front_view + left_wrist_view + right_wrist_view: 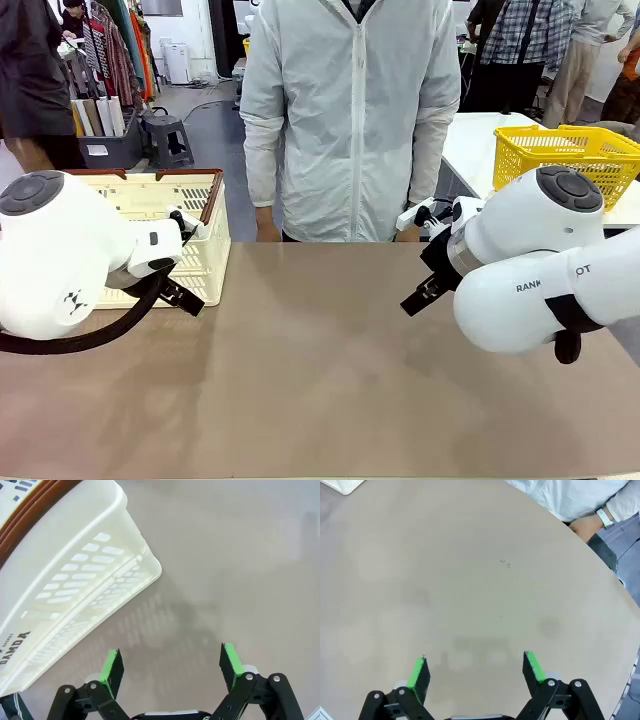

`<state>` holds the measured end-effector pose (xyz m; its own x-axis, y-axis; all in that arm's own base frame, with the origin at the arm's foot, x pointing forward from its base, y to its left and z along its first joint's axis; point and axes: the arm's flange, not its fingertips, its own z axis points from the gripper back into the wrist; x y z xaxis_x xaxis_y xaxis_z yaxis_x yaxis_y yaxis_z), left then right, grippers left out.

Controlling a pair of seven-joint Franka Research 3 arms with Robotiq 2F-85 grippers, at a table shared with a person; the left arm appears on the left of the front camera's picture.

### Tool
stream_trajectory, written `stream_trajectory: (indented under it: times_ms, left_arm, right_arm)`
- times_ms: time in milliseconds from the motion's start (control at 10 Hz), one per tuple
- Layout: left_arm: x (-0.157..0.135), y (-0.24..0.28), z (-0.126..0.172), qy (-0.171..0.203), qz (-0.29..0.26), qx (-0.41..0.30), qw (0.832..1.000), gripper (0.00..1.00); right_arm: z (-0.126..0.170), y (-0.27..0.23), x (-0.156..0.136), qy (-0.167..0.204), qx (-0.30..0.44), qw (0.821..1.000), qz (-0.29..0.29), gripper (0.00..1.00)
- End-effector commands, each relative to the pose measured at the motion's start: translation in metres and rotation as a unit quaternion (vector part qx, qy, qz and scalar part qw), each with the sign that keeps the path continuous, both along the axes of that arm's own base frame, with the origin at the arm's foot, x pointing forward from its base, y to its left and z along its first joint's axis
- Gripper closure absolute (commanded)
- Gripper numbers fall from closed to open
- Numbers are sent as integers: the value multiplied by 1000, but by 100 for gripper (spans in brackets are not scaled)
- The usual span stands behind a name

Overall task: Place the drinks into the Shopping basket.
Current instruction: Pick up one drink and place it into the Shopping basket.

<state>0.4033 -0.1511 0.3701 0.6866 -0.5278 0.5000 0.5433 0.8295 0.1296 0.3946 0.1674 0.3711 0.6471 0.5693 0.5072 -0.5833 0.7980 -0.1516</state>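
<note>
The drinks are out of view. The cream-white Shopping basket (213, 243) with a dark brown rim stands on the table's far left; in the left wrist view its slotted wall (75, 580) with "DAMDA" print lies upper left. My left gripper (171, 662) hangs open over bare table just beside the basket's corner, and it also appears low by the basket (180, 295). My right gripper (475, 667) is open above bare table on the right side (425, 292). Nothing sits between either pair of fingers.
A person in a white jacket (350, 120) stands at the far edge, one hand with a wristwatch (587, 525) resting near the table edge. A bright yellow mesh basket (570, 155) sits on another table at back right. The brown tabletop (320, 380) stretches between the arms.
</note>
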Motion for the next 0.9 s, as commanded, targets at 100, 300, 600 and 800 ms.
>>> stream_trajectory:
  times_ms: [100, 300, 600, 800]
  left_arm:
    - [0, 0, 0, 0, 0, 0, 1000, 0]
    - [0, 0, 0, 0, 0, 0, 1000, 0]
    - [0, 0, 0, 0, 0, 0, 1000, 0]
    - [0, 0, 0, 0, 0, 0, 1000, 0]
  right_arm:
    - [0, 0, 0, 0, 0, 1000, 0, 0]
    - [0, 0, 0, 0, 0, 1000, 0, 0]
    - [0, 0, 0, 0, 0, 1000, 0, 0]
    - [0, 0, 0, 0, 0, 1000, 0, 0]
